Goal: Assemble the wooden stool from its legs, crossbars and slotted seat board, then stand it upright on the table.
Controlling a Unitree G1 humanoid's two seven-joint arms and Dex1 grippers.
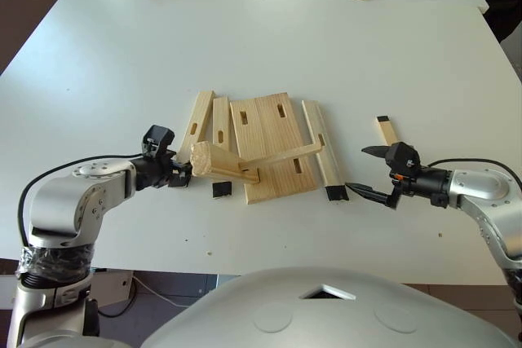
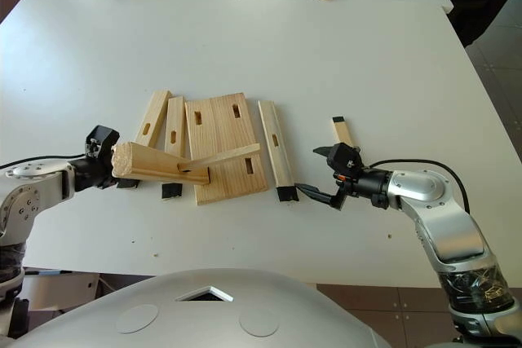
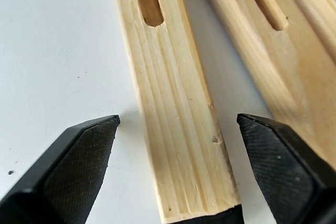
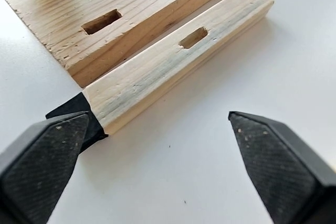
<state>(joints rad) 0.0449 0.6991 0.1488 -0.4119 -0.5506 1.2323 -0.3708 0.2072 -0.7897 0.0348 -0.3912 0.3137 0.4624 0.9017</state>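
1. If I close my left gripper [image 3: 178, 117] now, it would catch the slotted leg [image 3: 173, 77] right at its black-capped end. I judge that the long free length could sag or swing when lifted.
2. A neighbouring leg [image 3: 273, 40] lies just beside my inner left finger. A careless squeeze or sideways drift could shove it, or pinch both pieces together.
3. The joined leg and crossbar [image 1: 245, 169] sits propped up close by that same gripper, so I expect a knock would topple it.
4. My right gripper [image 4: 158, 115] is spread wide and holds nothing. The capped leg [image 4: 173, 61] ends just ahead of it, off toward one finger [image 4: 42, 156] instead of centred. Closing from here would likely push the leg, not clasp it.
5. That leg lies close along the seat board [image 4: 121, 9], leaving little room for a finger between them.
6. My left fingers are parted, one on each side of the slotted leg and clear of it. The forearm reaches low over the table [image 1: 326, 46].
7. My right forearm lies low too, elbow bent, pointing inward at the parts.
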